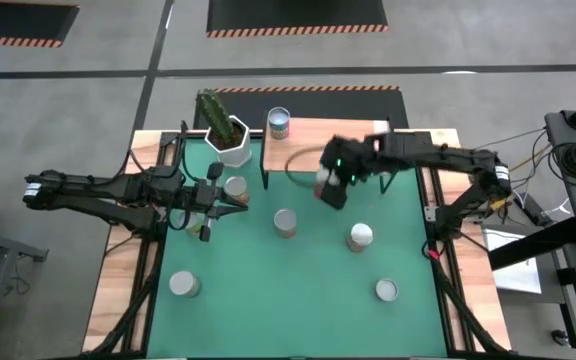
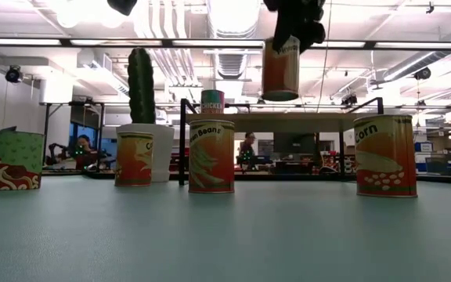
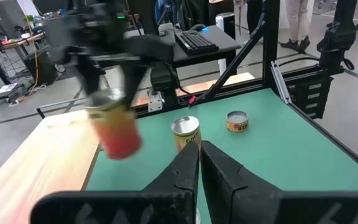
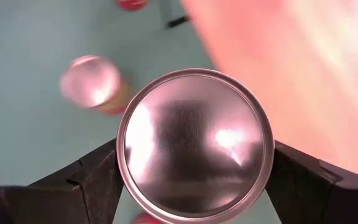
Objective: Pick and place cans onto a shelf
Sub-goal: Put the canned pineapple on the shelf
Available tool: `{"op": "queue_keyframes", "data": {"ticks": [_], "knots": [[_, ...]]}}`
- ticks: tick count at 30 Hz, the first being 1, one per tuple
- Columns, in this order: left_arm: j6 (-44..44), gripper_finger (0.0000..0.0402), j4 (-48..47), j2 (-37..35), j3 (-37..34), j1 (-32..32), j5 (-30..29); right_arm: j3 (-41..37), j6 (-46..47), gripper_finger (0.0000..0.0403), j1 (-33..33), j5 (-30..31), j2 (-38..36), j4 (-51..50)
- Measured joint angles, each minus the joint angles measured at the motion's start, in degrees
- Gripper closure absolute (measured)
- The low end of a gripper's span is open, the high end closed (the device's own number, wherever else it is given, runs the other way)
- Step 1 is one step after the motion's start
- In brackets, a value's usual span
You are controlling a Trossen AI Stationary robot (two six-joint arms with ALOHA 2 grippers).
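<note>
Right pincer (image 1: 330, 187): spread wide, its two fingers (image 4: 92, 180) clamped on the sides of the held can (image 4: 195, 144); raised above the counter (image 1: 408, 250), just in front of the shelf (image 1: 318, 135).
Held can: upright in the air, silvery top toward the wrist camera; in the low view it hangs higher than the shelf board.
Left pincer (image 1: 240, 203): fully closed, holding nothing; high over the counter, in front of the cactus pot (image 1: 232, 148), well apart from the shelf's front edge.
Shelf: at the counter's far edge, right of the cactus pot; one can (image 1: 279, 122) stands near its left end, the rest of the board is bare.
Cans on the counter: six upright, well apart from each other, all in front of the shelf; the nearest (image 1: 285, 222) stands just in front of the held can.
</note>
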Motion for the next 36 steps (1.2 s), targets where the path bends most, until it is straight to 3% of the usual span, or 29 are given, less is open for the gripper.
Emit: {"op": "queue_keyframes", "data": {"ticks": [15, 21, 28, 36], "knots": [[0.0, 0.0402, -0.4, 0.0, 0.0, 0.0, 0.0, 1.8, -6.4, 0.0093, -24.4, -0.2, 0.0, -1.0], [0.0, 0.0402, -0.3, 0.0, 0.0, 0.0, 0.0, 1.7, -9.8, 0.0091, -32.8, -3.9, 0.0, -1.0], [0.0, 0.0402, -0.3, 0.0, 0.0, 0.0, 0.0, 1.6, -11.5, 0.0094, -38.0, -5.2, 0.0, -1.8], [0.4, 0.0402, -0.3, 0.0, 0.0, 0.0, 0.0, 0.6, -11.9, 0.0091, -38.7, -5.3, 0.0, -1.9]]}}
